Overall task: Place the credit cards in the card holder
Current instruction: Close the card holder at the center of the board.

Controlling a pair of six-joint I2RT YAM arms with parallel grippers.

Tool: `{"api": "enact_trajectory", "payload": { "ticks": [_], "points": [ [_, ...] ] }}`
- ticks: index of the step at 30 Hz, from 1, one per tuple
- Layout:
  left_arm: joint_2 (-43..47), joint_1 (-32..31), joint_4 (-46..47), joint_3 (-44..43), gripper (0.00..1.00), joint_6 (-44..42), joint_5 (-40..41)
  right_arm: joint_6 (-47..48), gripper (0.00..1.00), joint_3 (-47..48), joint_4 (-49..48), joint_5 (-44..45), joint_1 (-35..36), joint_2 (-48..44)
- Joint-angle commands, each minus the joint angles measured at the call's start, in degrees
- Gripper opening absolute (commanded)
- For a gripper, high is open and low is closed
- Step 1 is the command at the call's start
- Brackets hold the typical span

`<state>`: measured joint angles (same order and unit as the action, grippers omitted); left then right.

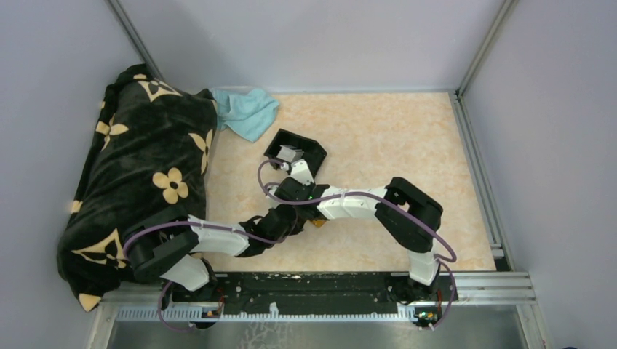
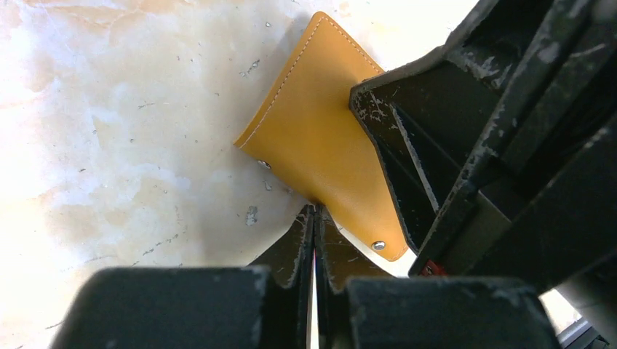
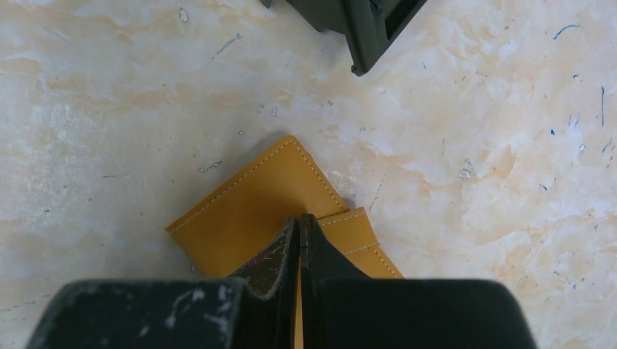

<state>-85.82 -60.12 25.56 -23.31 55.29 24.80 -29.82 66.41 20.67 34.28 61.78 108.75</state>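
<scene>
The orange card holder (image 3: 247,211) lies flat and closed on the pale table. Only a corner of it (image 1: 319,222) shows between the two arms in the top view. My right gripper (image 3: 300,219) is shut, its tips down on the holder beside the stitched tab (image 3: 360,236). My left gripper (image 2: 315,211) is shut too, with its tips touching the holder's near edge (image 2: 320,138). I cannot tell whether either pinches the leather. Pale credit cards (image 1: 289,153) sit in the black tray (image 1: 313,149) behind the arms.
A black blanket with tan flowers (image 1: 138,174) fills the left side, with a teal cloth (image 1: 247,113) at its far end. The right arm's black housing (image 2: 495,145) crowds the left wrist view. The tray's corner (image 3: 364,29) lies just beyond the holder.
</scene>
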Motion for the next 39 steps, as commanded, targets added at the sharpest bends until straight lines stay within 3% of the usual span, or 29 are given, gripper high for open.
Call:
{"api": "enact_trajectory", "payload": {
  "ticks": [1, 11, 17, 23, 33, 39],
  "points": [
    [-2.16, -0.35, -8.10, 0.66, 0.04, -3.83, -3.31, -8.34, 0.00, -7.57, 0.27, -19.51, 6.42, 13.48],
    [-1.72, -0.40, -9.30, -0.01, 0.05, -4.10, -3.25, -13.16, 0.00, -11.98, 0.17, -15.52, 7.66, 9.31],
    [0.27, -0.35, -11.13, -0.16, 0.14, -3.53, -2.26, -13.13, 0.19, -10.44, 3.08, -10.98, 7.66, 5.06],
    [3.84, -0.36, -14.87, -0.64, 0.19, -3.50, -0.55, -11.57, 0.28, -8.25, 5.16, -8.53, 7.58, 0.23],
    [11.88, -0.35, -20.85, -0.38, 0.26, -0.40, 3.65, -10.96, 0.31, -8.76, 5.19, -6.40, 6.61, -7.57],
    [11.41, -0.35, -22.00, 0.04, 0.26, 3.37, 3.57, -9.38, 0.31, -10.55, 2.35, -4.26, 5.39, -12.46]
  ]
}}
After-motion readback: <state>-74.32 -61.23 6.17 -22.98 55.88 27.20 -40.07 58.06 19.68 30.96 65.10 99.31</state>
